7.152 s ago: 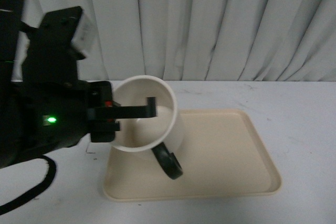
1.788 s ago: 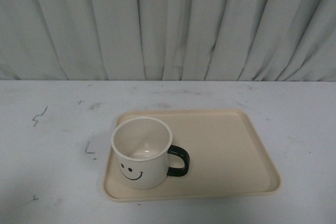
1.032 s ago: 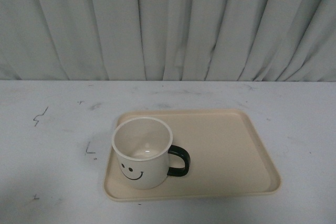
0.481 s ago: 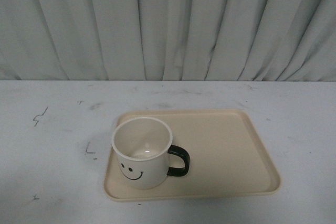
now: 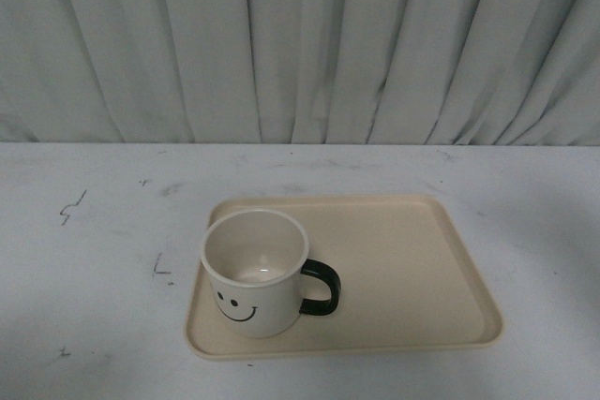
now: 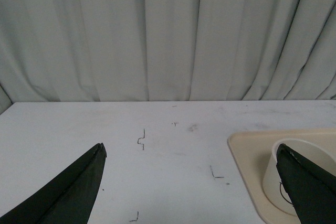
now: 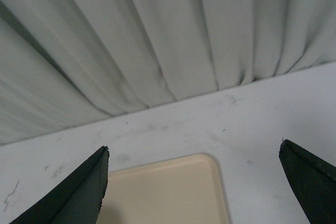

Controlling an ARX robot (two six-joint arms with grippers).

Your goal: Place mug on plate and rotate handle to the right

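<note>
glossy mug (image 5: 254, 274), matt plastic plate (image 5: 403, 269), cloth curtain (image 5: 300, 44)

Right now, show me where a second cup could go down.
The plate is bare from the handle across to its right rim. The table lies bare left of the plate, between the plate's far rim and the curtain, and to its right. Only the plate's near-left corner is crowded, where the mug stands.

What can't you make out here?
- Left wrist view: the mug is half hidden behind a finger of the left gripper; its handle shows only in front view.
- Right wrist view: the edge cuts the plate to one corner; no mug.
- Front view: both arms out of frame.
</note>
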